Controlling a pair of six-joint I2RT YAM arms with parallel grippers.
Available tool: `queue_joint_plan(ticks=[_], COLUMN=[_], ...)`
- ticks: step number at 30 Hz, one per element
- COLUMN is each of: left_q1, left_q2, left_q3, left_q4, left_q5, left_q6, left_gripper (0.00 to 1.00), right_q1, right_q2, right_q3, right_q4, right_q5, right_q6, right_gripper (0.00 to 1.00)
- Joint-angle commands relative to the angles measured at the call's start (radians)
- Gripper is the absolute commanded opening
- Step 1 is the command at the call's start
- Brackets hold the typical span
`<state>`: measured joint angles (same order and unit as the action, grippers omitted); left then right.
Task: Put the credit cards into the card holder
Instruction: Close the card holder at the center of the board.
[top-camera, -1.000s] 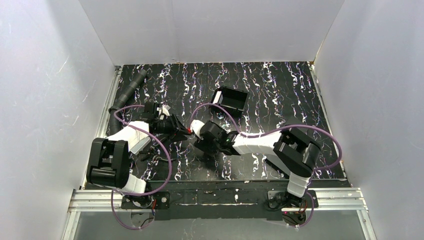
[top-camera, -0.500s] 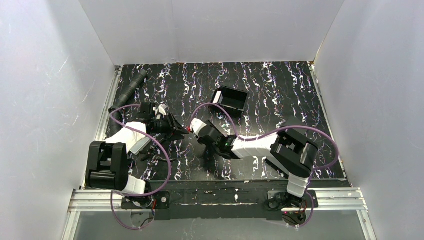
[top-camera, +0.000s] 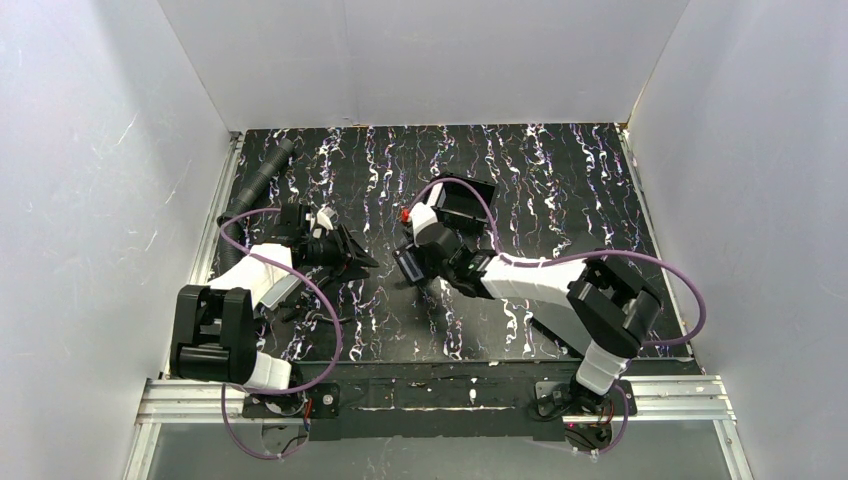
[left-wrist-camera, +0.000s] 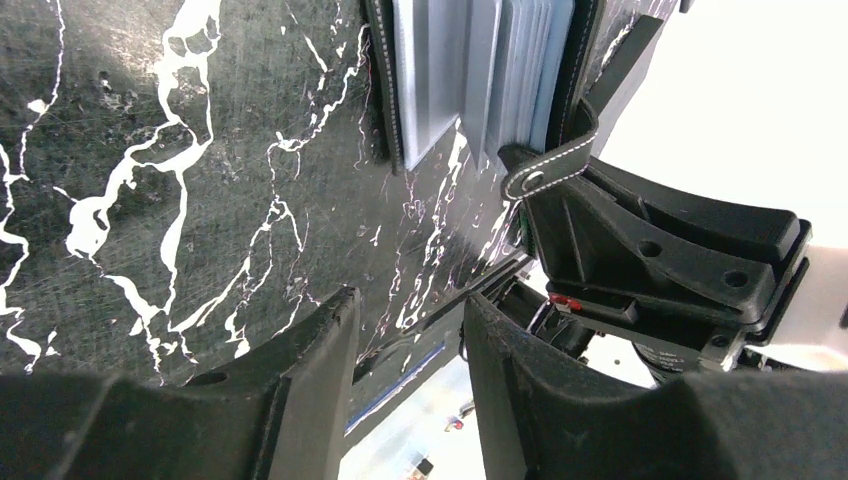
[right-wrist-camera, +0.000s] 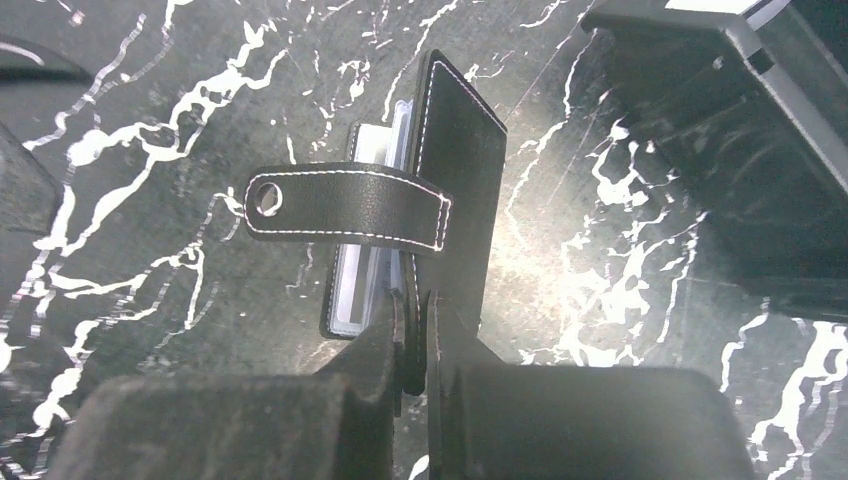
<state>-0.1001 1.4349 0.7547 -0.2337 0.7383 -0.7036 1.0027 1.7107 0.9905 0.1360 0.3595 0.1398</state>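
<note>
Right hand (right-wrist-camera: 412, 312) is clamped on the black cover of the card holder (right-wrist-camera: 462, 170). The holder is open at mid tabletop (top-camera: 560, 180), near the black tray (top-camera: 468, 205). Left hand (left-wrist-camera: 408, 308) stands partly apart nearby; it grips no card. No card visibly seated, so insertion appears outstanding.

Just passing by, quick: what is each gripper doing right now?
Left gripper: partly open, with nothing in the gap.
Right gripper: closed on the card holder, pinching its black cover.
</note>
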Motion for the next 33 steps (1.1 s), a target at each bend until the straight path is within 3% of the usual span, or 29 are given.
queue_joint_plan(ticks=[1, 7, 17, 22, 27, 33], left_q1=[0.006, -0.003, -0.176, -0.189, -0.199, -0.241], left_q2=[-0.021, 0.087, 0.167, 0.254, 0.298, 0.201], left_q3=[0.01, -0.087, -0.097, -0.071, -0.077, -0.062], left_q4=[0.033, 0.22, 0.295, 0.326, 0.47, 0.544], left_q5=[0.046, 0.05, -0.252, -0.252, -0.214, -0.178], left_q6=[-0.028, -0.19, -0.32, -0.337, -0.364, -0.383], left_gripper=[0.43, 0.42, 0.38, 0.38, 0.4, 0.41], right_q1=[-0.01, -0.042, -0.1, -0.136, -0.167, -0.214], right_q2=[-0.024, -0.042, -0.065, -0.081, -0.082, -0.086], right_q3=[-0.019, -0.049, -0.133, -0.185, -0.243, -0.336], right_q4=[-0.107, -0.089, -0.025, 0.018, 0.087, 0.229], right_q5=[-0.199, -0.23, -0.277, -0.337, -0.415, -0.536], right_q6=[0.178, 0.237, 0.327, 0.373, 0.436, 0.531], right_gripper=[0.01, 0.01, 0.01, 0.01, 0.01, 0.01])
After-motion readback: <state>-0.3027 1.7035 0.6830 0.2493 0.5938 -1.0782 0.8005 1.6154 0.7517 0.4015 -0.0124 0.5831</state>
